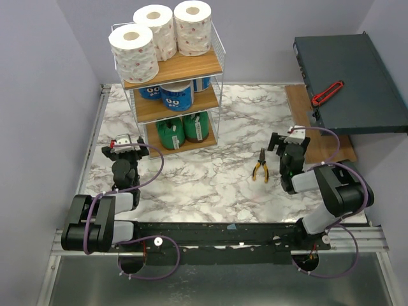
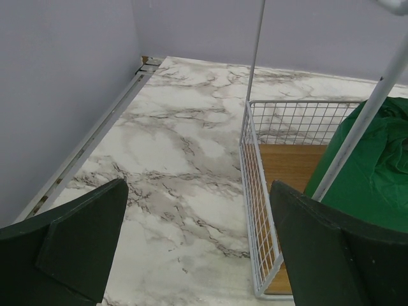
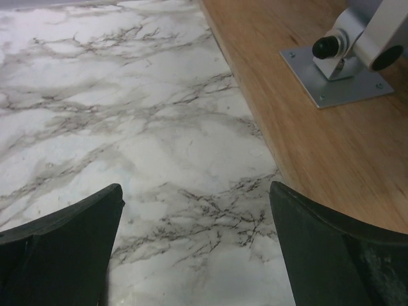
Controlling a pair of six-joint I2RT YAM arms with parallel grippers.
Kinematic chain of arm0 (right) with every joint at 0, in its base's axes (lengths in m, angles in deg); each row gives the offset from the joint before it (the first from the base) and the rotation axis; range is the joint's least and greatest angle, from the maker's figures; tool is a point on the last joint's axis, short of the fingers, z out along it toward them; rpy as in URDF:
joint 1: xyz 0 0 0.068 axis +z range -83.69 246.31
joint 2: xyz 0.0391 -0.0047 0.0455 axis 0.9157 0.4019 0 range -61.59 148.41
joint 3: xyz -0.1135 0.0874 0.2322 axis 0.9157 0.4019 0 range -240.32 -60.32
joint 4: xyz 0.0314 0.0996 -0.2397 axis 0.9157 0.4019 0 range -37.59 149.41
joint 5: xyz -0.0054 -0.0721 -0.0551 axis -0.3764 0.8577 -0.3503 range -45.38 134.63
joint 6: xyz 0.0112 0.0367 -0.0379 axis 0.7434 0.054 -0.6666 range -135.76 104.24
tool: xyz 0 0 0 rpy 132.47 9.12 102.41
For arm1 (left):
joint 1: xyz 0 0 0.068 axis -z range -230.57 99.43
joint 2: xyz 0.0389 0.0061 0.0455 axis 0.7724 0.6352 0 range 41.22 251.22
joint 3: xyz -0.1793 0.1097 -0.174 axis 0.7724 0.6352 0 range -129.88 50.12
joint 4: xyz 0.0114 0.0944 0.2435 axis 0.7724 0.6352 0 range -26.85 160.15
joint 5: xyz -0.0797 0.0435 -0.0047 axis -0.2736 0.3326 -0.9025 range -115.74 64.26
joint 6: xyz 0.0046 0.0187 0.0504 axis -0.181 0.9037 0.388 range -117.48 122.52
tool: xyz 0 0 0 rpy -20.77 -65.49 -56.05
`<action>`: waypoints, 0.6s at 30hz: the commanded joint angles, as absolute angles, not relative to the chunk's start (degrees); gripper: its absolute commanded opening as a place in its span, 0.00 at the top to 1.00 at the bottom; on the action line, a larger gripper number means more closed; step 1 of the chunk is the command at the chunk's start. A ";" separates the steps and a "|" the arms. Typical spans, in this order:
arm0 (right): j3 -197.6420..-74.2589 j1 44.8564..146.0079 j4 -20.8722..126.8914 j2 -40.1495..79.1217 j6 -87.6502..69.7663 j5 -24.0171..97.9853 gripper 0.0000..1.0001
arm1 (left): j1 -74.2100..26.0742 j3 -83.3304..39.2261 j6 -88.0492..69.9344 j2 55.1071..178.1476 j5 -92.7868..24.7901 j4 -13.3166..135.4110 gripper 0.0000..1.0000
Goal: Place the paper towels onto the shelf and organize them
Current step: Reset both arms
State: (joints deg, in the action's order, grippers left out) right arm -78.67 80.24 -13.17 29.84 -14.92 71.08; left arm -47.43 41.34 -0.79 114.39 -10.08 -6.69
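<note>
Dark-green left fingers (image 2: pixel 83 245): spread wide, pinching nothing, hanging over the marble surface (image 2: pixel 185 159) just beside the bottom tier of the shelf (image 2: pixel 255 191).
Right fingers (image 3: pixel 64 239): likewise spread and empty, above bare marble next to a wooden strip (image 3: pixel 306 95).
Nearby: yellow-handled pliers (image 1: pixel 260 167) lie close to the right fingers.
Paper towels: white speckled rolls (image 1: pixel 159 32) on the top board, blue rolls (image 1: pixel 176 95) on the middle one, green rolls (image 1: pixel 183 129) on the bottom one.
Progress: no roll is visible on the surface. Placing looks finished and sorted by colour, with at most some straightening left.
</note>
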 commanded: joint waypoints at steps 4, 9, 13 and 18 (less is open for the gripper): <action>-81.88 75.02 -8.26 30.15 -9.46 64.32 0.00 | -47.20 40.47 -1.43 114.69 -10.63 -6.90 0.01; -71.94 74.56 -27.05 31.12 -9.84 61.28 0.00 | -47.10 41.61 -1.37 114.74 -10.51 -9.25 0.02; -74.03 73.55 -22.52 31.23 -10.63 55.67 0.00 | -47.14 40.40 -1.51 114.70 -11.01 -6.67 0.01; -74.81 72.49 -21.30 31.44 -10.08 53.95 0.00 | -47.23 36.89 -1.71 114.94 -10.78 -0.09 0.02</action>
State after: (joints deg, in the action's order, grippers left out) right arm -73.59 73.79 -19.81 30.78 -11.00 58.10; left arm -47.45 40.23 -0.77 114.43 -10.03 -4.79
